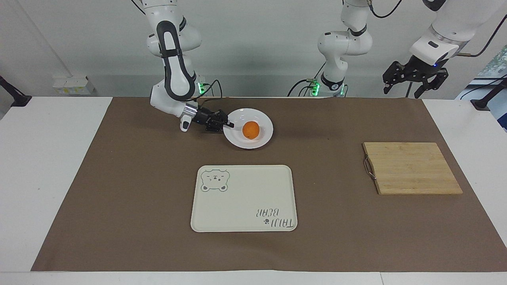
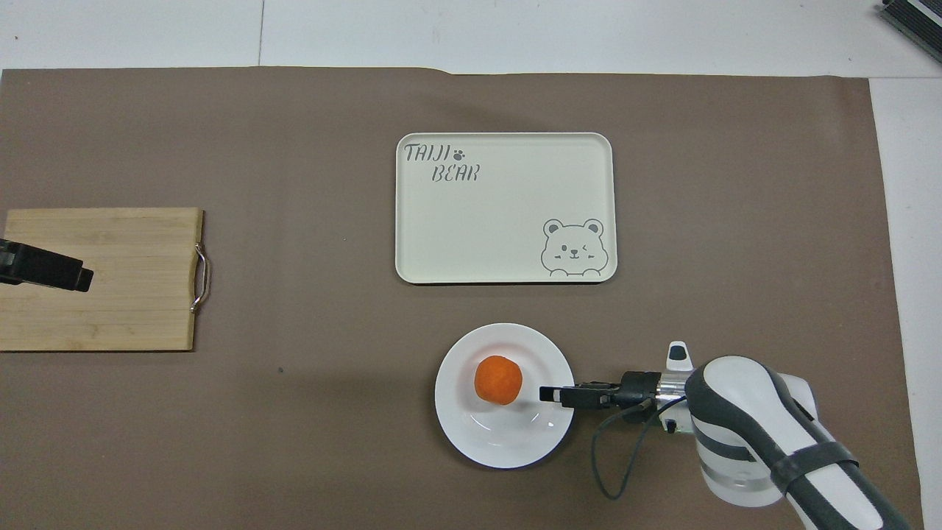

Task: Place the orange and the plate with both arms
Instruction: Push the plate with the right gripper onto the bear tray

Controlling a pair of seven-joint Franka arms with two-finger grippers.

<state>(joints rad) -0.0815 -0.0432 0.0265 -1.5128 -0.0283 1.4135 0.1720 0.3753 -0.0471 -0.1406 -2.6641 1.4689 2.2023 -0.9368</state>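
White plate point(image 1: 261, 138), orange point(image 1: 250, 130) on it, has the right hand point(image 1: 227, 125) closing on its rim.

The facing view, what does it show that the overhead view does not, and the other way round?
Only the facing view shows the whole left tool raised in the air with its fingers apart, the arms' bases, and the right tool low at the plate's rim, closing on it.

Only the overhead view shows the tray's lettering upright, and the left tool over the wooden board.

Both show the orange on the plate, and the tray farther from the robots than the plate.
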